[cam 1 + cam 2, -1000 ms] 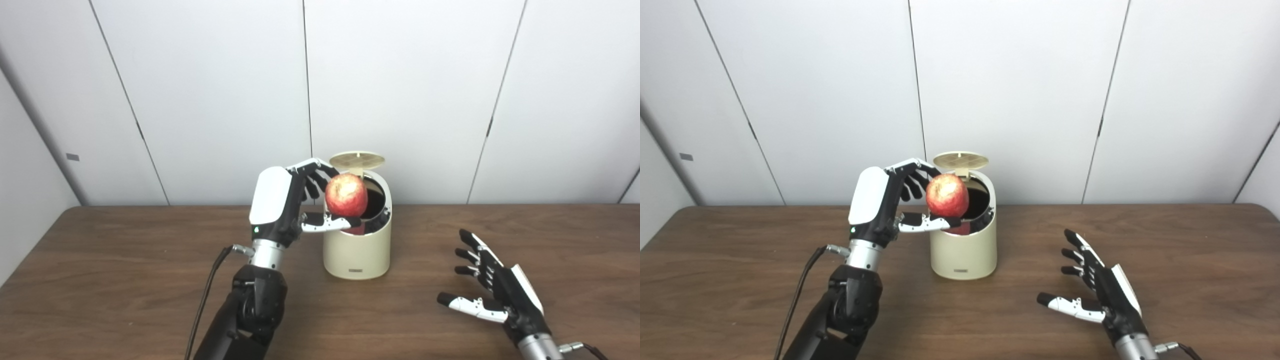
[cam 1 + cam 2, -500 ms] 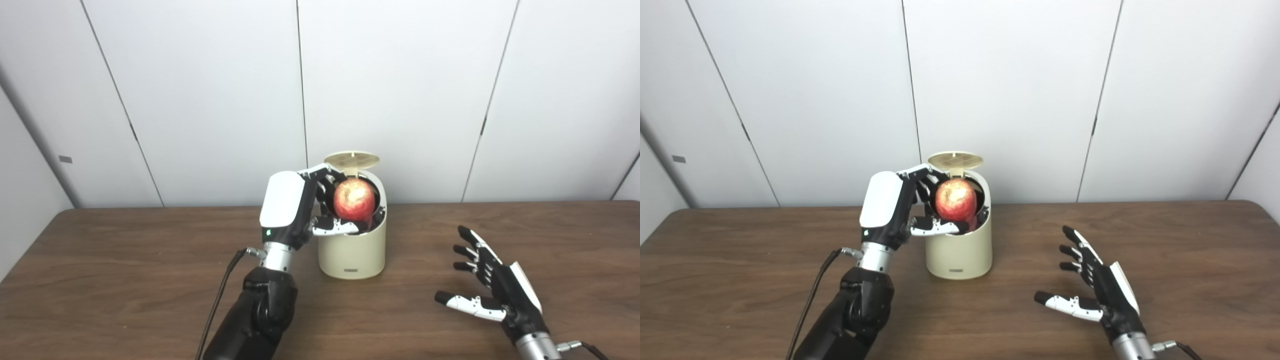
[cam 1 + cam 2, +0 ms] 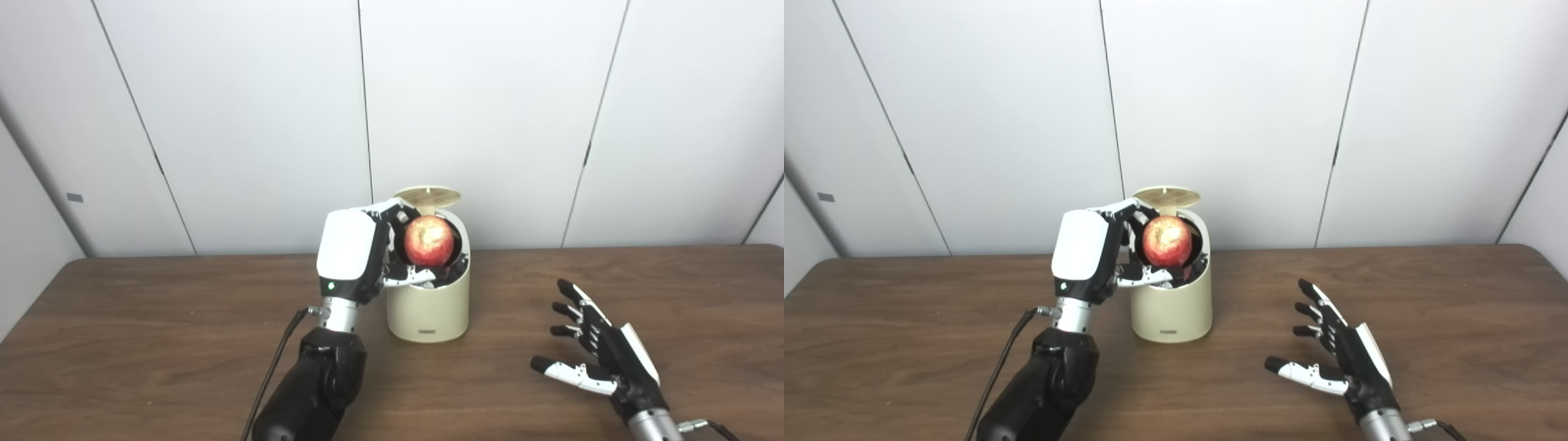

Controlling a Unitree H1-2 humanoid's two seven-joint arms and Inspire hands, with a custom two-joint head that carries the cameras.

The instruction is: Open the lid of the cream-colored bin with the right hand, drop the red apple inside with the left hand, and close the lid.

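The red apple (image 3: 429, 239) is in the mouth of the cream-colored bin (image 3: 428, 306), between the fingers and the thumb of the left hand (image 3: 355, 257), which pinch it from its left side. Its upper part shows above the front rim of the bin. The lid (image 3: 427, 196) stands up, open, behind the apple. The bin stands on the wooden table (image 3: 153, 343) near the middle of the far edge. The right hand (image 3: 1338, 358) is well apart from the bin, toward the near right corner, low over the table. Its fingers are spread and it holds nothing.
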